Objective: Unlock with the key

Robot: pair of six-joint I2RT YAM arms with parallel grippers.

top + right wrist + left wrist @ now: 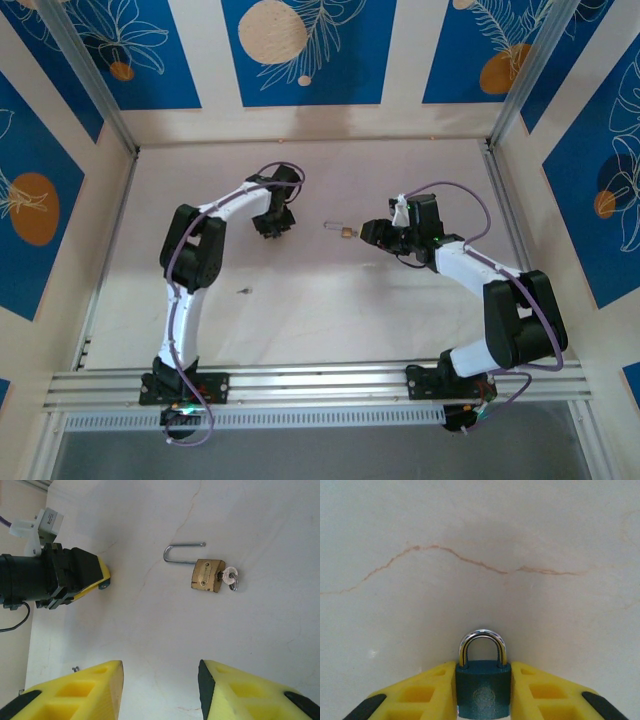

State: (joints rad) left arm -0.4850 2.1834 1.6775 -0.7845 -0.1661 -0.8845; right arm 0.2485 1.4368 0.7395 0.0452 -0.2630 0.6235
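Though tiny overhead, open brass padlock point(206, 575) with key point(230, 576)

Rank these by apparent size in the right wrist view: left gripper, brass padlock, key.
Largest: left gripper, closed around a blue padlock.
Then: brass padlock, shackle open.
Smallest: key, stuck in its keyhole.

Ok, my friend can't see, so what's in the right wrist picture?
A brass padlock lies on the pale table with its shackle swung open and a key stuck in it. The right gripper shows its yellow fingers apart at the bottom, and the left arm sits at the left edge.
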